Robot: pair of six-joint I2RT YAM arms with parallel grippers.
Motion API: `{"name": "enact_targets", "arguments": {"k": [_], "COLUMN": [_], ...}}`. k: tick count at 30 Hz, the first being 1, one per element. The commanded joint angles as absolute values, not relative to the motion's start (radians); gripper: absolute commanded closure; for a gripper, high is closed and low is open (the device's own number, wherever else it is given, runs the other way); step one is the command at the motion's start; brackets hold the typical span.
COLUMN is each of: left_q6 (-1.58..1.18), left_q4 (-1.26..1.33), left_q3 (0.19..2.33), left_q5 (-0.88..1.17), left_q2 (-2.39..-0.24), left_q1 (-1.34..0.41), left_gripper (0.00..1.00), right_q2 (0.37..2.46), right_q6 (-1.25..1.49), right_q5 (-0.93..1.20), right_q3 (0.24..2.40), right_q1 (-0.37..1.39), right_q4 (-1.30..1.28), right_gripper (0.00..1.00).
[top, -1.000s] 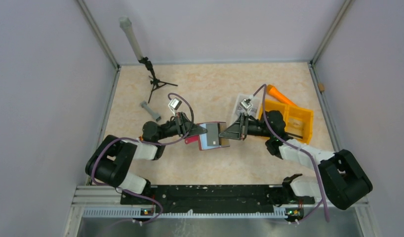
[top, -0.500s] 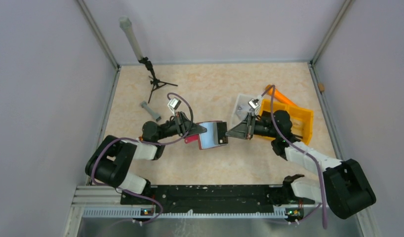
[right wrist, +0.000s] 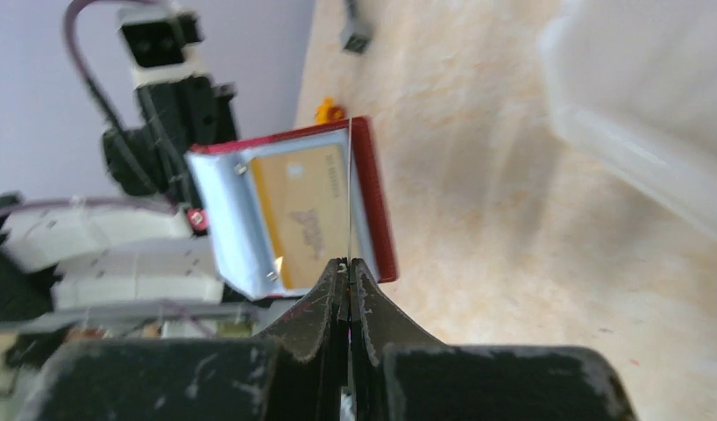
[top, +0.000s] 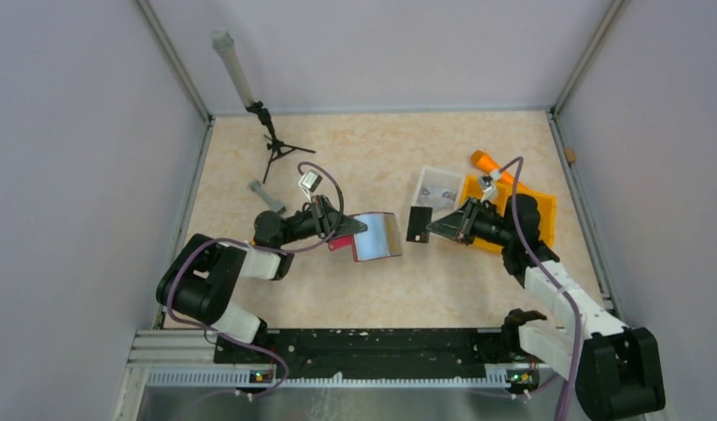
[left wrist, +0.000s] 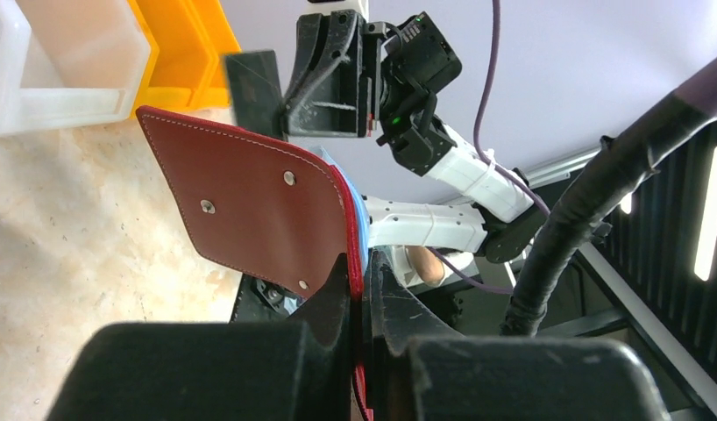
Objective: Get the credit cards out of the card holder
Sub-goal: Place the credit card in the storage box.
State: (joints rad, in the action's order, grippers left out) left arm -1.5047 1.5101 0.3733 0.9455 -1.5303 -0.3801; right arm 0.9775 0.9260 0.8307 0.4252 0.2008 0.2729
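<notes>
Beige table [top: 381,149] w/ orange tray [top: 545,210], clear tray [top: 423,188], tripod [top: 276,151], grey peg [top: 266,195].

The overhead view is bright and even, with faint, soft shadows under the arms on the bench [top: 372,158]. A pale sheen crosses the open card holder [top: 378,235] at centre. Both wrist views blur their own jaws along the bottom edge. The right wrist view's upper right is washed out and unfocused. A lit strip [left wrist: 706,210] glares at the left wrist view's right edge.
</notes>
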Motion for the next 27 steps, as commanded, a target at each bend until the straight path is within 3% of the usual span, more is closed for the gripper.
{"name": "enact_targets", "arguments": {"k": [1,7,11,20,22,27], "left_q6": [-1.476,-1.475,-1.479,-1.501,-1.508,-1.526], "left_q4": [1.620,1.620,1.620,1.620,1.620,1.620], "left_q3": [0.415,0.427,0.438,0.452,0.456,0.463], "left_q5": [0.962,0.987,1.000,1.030,1.045,1.072], "left_q2": [-1.525,-1.530,-1.530,-1.499,-1.494,-1.483], "left_q1": [-0.376,-0.375,-0.372,-0.367,-0.365,-0.357], "left_gripper": [1.00,1.00,1.00,1.00,1.00,1.00], "right_q2": [0.848,0.749,0.768,0.674,0.666,0.735], "right_q6": [0.789,0.779,0.953,1.506,1.533,1.620], "right_q5": [0.546,0.116,-0.084,-0.308,-0.342,-0.426], "right_q3": [0.525,0.662,0.702,0.433,0.388,0.408], "right_q1": [0.165,0.165,0.164,0.166,0.167,0.185], "right_q4": [-0.049,-0.365,-0.469,-0.251,-0.147,-0.160], "right_gripper": [1.00,1.00,1.00,1.00,1.00,1.00]}}
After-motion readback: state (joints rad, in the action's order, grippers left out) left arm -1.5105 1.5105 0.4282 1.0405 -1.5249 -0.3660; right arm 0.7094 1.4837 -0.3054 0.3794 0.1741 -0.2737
